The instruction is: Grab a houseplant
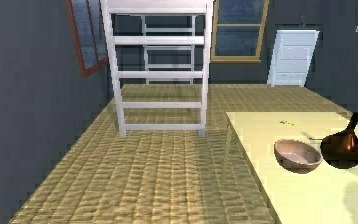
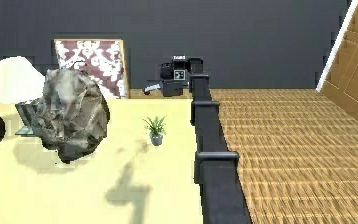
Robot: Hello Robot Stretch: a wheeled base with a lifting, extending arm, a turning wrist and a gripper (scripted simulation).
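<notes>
Ahead of you in the forward view, the woven floor (image 1: 137,170) lies open up to a white bunk frame (image 1: 159,70) standing mid-room. A white dresser (image 1: 292,57) is against the far wall on the right. The pale bench (image 1: 257,170) juts in at the lower right, its long edge running beside that open floor. On it a pinkish bowl (image 1: 297,154) shows its bare inside, just beside a dark vase (image 1: 345,143).

Off to the arm side, the arm (image 2: 212,140) runs along the bench's right edge, with bare floor beyond it toward a wooden door (image 2: 352,60). A big crumpled grey-brown mass (image 2: 72,112) sits on the bench, a white lampshade (image 2: 15,78) behind it and a patterned picture (image 2: 90,55) against the wall.

The houseplant (image 2: 156,128), green leaves in a small pot, stands on the bench just left of the arm. The pincer (image 2: 147,90) is farther up the picture, apart from it. You cannot tell its grip state. Only dark wall shows at its far end, so it holds nothing.
</notes>
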